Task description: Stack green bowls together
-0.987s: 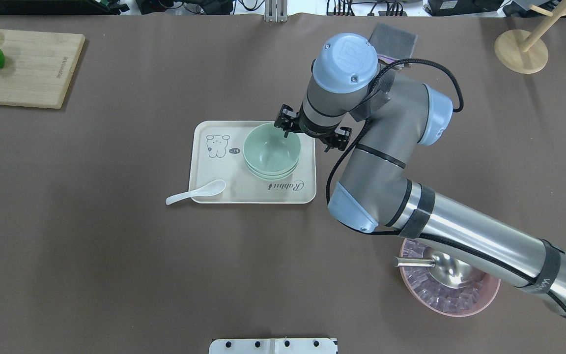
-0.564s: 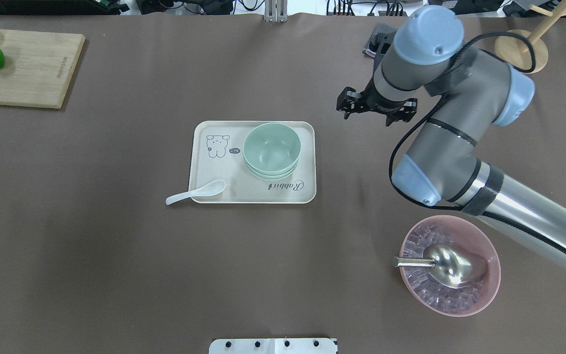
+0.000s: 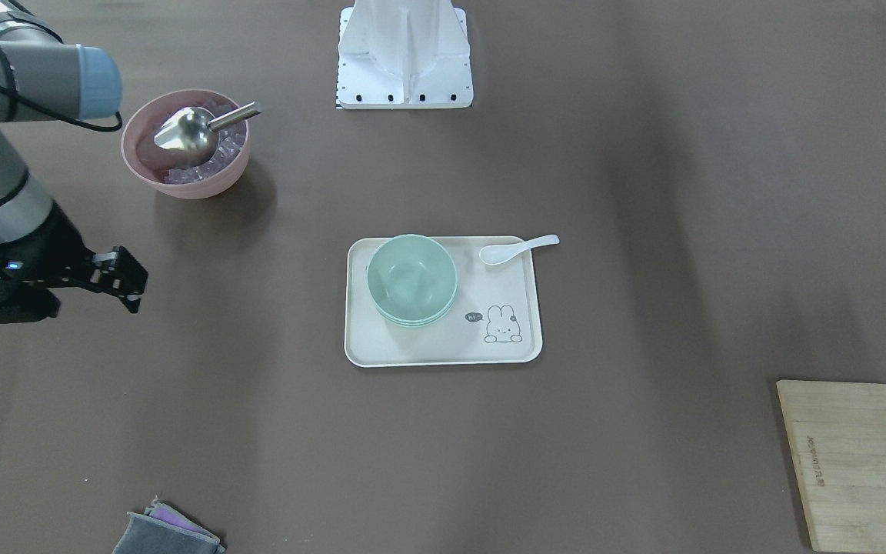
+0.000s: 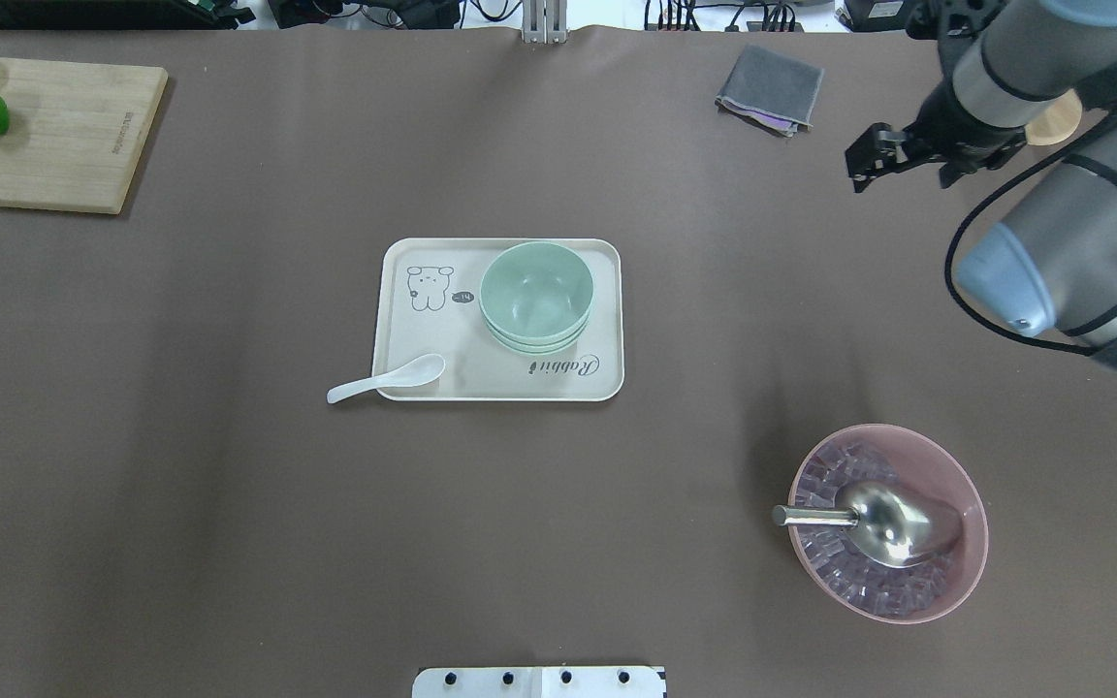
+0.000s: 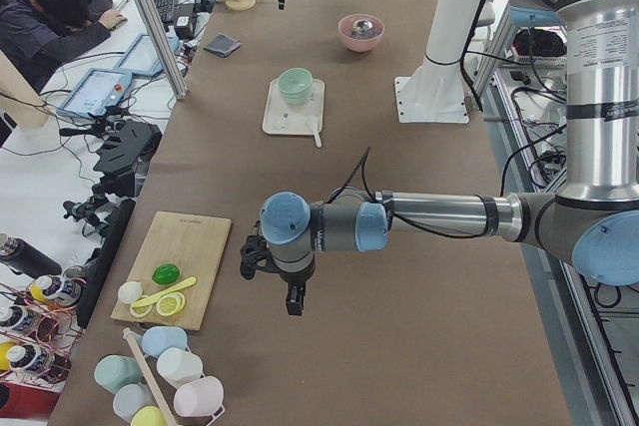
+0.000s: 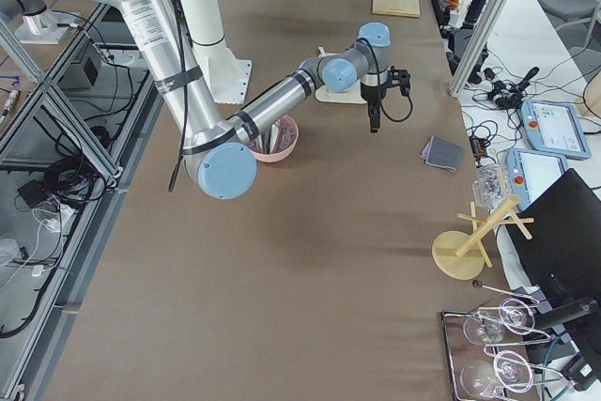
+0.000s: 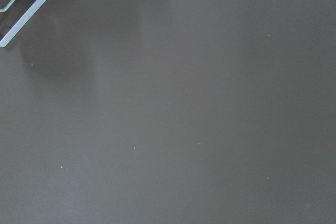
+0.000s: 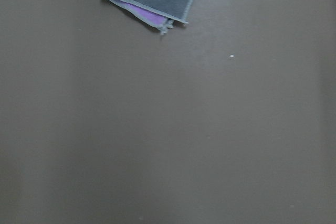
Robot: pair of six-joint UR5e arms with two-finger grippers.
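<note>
The green bowls sit nested in one stack on the right half of a cream tray; the stack also shows in the front view. My right gripper hangs high over bare table far to the right of the tray, near a grey cloth. It looks open and holds nothing; it also shows in the front view. My left gripper shows only in the left side view, near a cutting board, and I cannot tell whether it is open or shut.
A white spoon lies across the tray's front left corner. A pink bowl with a metal scoop stands front right. A grey cloth lies at the back. A wooden cutting board with fruit lies back left.
My right arm has left the rim of the bowl stack and swung away to the right and back, empty. The stack has not moved.
</note>
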